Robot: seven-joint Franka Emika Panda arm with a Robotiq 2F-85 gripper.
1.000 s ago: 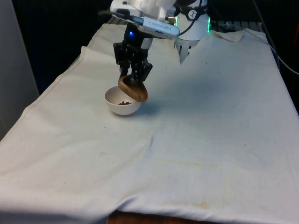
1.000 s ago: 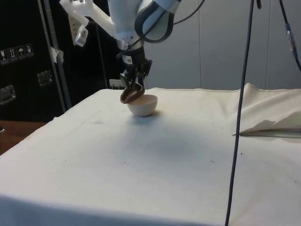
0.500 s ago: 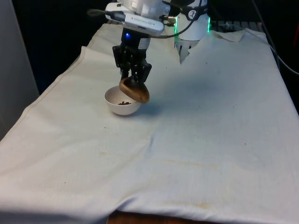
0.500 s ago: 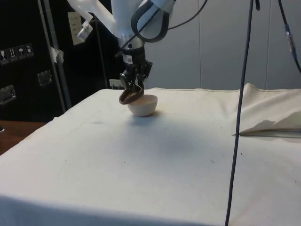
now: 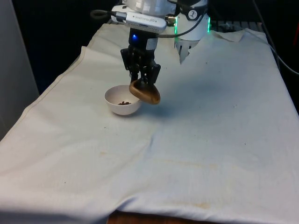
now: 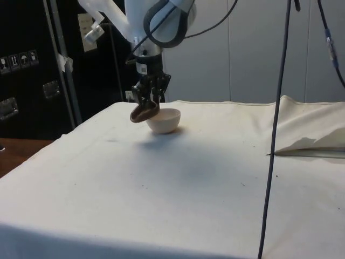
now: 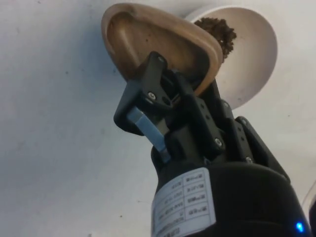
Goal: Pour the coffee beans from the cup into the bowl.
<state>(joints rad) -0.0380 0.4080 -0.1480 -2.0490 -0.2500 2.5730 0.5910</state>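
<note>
White cloth [image 5: 201, 140] covers the table, and the hand [image 5: 144, 83] hangs low over it, clenched on the rim of a brown cup [image 5: 145, 92]. One finger [image 7: 148, 106] sits inside the cup's wall, the other outside. The cup is tilted on its side, off the cloth, and its inside looks bare in the wrist view. Just beside the hand stands a white bowl [image 5: 112, 103], with dark beans [image 5: 124, 102] lying in it.

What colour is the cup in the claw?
Brown, like wood; the cup shows best in the wrist view.
</note>
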